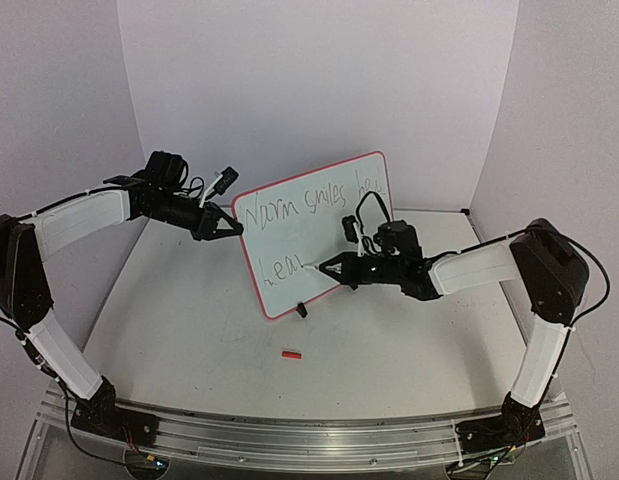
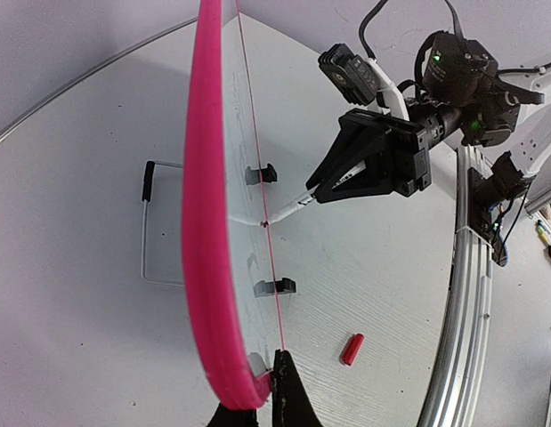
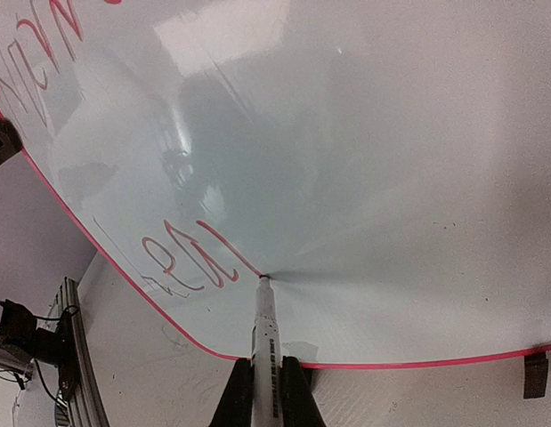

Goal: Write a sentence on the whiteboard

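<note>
The whiteboard (image 1: 334, 235) stands tilted on the table, pink-red rimmed, with the sentence (image 1: 309, 203) across its top and a few letters (image 1: 281, 270) on a second line. My left gripper (image 1: 232, 228) is shut on the board's left edge; the left wrist view shows its fingers pinching the pink rim (image 2: 199, 222) at the left gripper (image 2: 257, 384). My right gripper (image 1: 324, 267) is shut on a white marker (image 3: 267, 334). The marker tip touches the whiteboard (image 3: 391, 178) just right of the red-looking letters (image 3: 182, 258). The right gripper (image 3: 266, 384) sits in front of the board's lower part.
A small red marker cap (image 1: 291, 353) lies on the table in front of the board, also seen as the cap (image 2: 352, 349). Black clip feet (image 2: 275, 286) and a wire stand (image 2: 146, 233) hold the board up. An aluminium rail (image 1: 289, 432) runs along the near edge.
</note>
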{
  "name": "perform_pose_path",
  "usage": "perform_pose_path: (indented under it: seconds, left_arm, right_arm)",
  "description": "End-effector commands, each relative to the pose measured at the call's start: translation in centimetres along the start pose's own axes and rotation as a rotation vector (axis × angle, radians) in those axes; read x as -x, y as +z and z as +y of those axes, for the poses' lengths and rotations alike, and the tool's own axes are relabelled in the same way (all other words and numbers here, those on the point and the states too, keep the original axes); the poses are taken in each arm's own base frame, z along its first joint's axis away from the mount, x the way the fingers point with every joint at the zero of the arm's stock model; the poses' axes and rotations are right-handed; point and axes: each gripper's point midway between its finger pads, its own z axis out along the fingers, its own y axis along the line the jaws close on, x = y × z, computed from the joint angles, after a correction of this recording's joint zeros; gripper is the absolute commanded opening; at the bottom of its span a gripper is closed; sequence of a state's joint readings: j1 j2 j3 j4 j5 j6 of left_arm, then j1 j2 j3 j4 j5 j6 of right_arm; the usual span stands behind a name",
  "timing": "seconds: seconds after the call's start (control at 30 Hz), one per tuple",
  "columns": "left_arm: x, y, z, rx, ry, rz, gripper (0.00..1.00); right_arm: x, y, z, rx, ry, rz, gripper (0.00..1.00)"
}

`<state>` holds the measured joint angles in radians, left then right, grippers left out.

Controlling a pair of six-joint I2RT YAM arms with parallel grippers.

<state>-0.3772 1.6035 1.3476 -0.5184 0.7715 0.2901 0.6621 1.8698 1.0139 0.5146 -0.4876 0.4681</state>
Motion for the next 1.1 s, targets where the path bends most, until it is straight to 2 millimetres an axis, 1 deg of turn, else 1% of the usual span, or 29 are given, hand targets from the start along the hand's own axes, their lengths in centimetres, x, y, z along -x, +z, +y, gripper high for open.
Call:
perform_pose_path:
  seconds: [0.0, 0.17, 0.43, 0.53, 0.77, 0.87, 1.07]
  left_arm:
    - [-1.7, 0.3, 0.4, 0.051, 0.061, 0.066, 0.00]
    - [-1.6, 0.3, 0.4, 0.051, 0.062, 0.065, 0.00]
    - [-1.6, 0.3, 0.4, 0.049, 0.062, 0.065, 0.00]
    - [-1.6, 0.3, 0.3, 0.048, 0.061, 0.064, 0.00]
    - [-1.6, 0.3, 0.2, 0.045, 0.061, 0.064, 0.00]
    - [-1.6, 0.3, 0.2, 0.045, 0.062, 0.063, 0.00]
    - [-1.7, 0.4, 0.2, 0.044, 0.062, 0.066, 0.00]
  right_arm:
    - [4.1, -0.4, 1.9, 0.055, -0.011, -0.125, 0.00]
    - [4.8, -0.6, 2.2, 0.056, -0.015, -0.146, 0.00]
    - [4.5, -1.2, 1.0, -0.004, 0.002, -0.164, 0.00]
    - [4.4, -1.6, 1.2, 0.000, -0.001, -0.166, 0.00]
    - [4.5, -3.3, 2.1, 0.017, -0.027, -0.193, 0.00]
    - [4.3, -3.2, 2.2, 0.028, -0.031, -0.184, 0.00]
    - [4.1, -2.2, 1.9, 0.031, -0.026, -0.168, 0.00]
